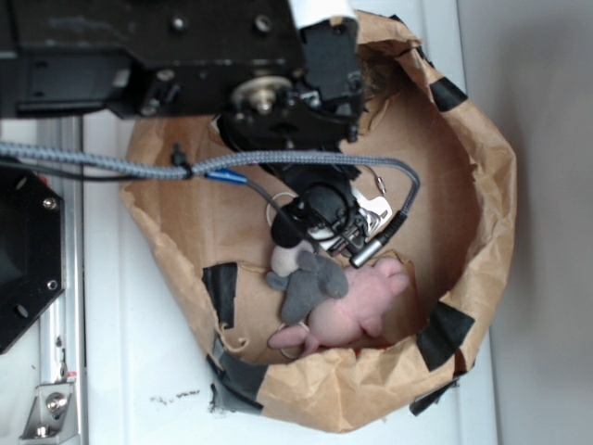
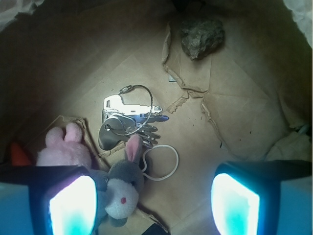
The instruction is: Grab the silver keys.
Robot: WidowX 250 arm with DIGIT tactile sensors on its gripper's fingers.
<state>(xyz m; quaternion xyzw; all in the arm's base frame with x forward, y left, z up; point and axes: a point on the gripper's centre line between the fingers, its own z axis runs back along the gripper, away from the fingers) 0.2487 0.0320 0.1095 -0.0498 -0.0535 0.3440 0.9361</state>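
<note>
Since your gripper (image 2: 154,205) hangs with its jaws spread wide and empty, note the silver keys (image 2: 128,121) lie ahead of it on the paper floor, nearer the left finger, long axis slanting across the jaw gap, touching the grey plush mouse (image 2: 123,188).

White table (image 1: 139,371) carried a brown paper bag (image 1: 482,185), walls rolled down and patched with black tape (image 1: 451,332). On the bag's creased, torn floor (image 2: 234,73) lay the silver keys (image 2: 124,122) on wire rings, a white cord loop (image 2: 166,164) beside them, a grey plush mouse (image 2: 122,188) touching a pink plush (image 2: 66,149), and a dark rough lump (image 2: 203,36) well apart.
</note>
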